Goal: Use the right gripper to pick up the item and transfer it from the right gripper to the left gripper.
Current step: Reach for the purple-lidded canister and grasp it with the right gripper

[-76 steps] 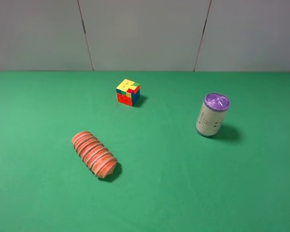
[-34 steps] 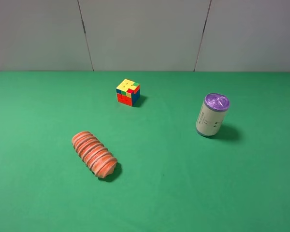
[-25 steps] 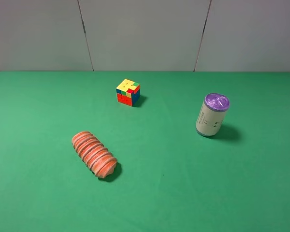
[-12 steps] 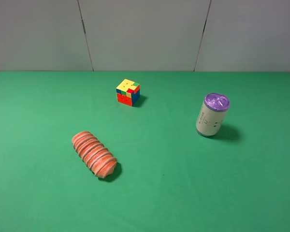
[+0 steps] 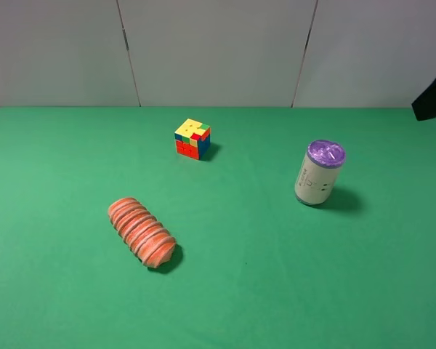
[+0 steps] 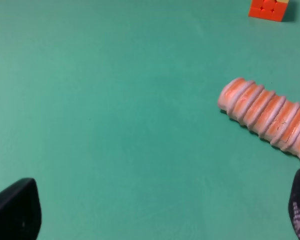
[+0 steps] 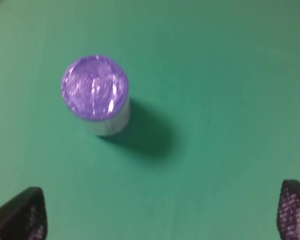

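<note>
The item (image 5: 319, 173), a cream-white can with a purple top, stands upright on the green table's right half. From above, in the right wrist view, the item (image 7: 95, 93) lies ahead of my right gripper (image 7: 157, 215), well clear of it. That gripper is open, its two black fingertips (image 7: 21, 216) wide apart with nothing between them. A black piece of the right arm (image 5: 434, 99) shows at the right edge of the high view. My left gripper (image 6: 157, 217) is open and empty over bare green cloth; the high view does not show it.
A ribbed orange roll (image 5: 142, 232) lies at the left front, also seen as the roll (image 6: 266, 115) ahead of the left gripper. A multicoloured cube (image 5: 192, 138) sits at the back centre. The green table (image 5: 261, 291) ends at a grey wall.
A black part of the right arm has come into the high view at its right edge. The can, roll and cube have not moved.
</note>
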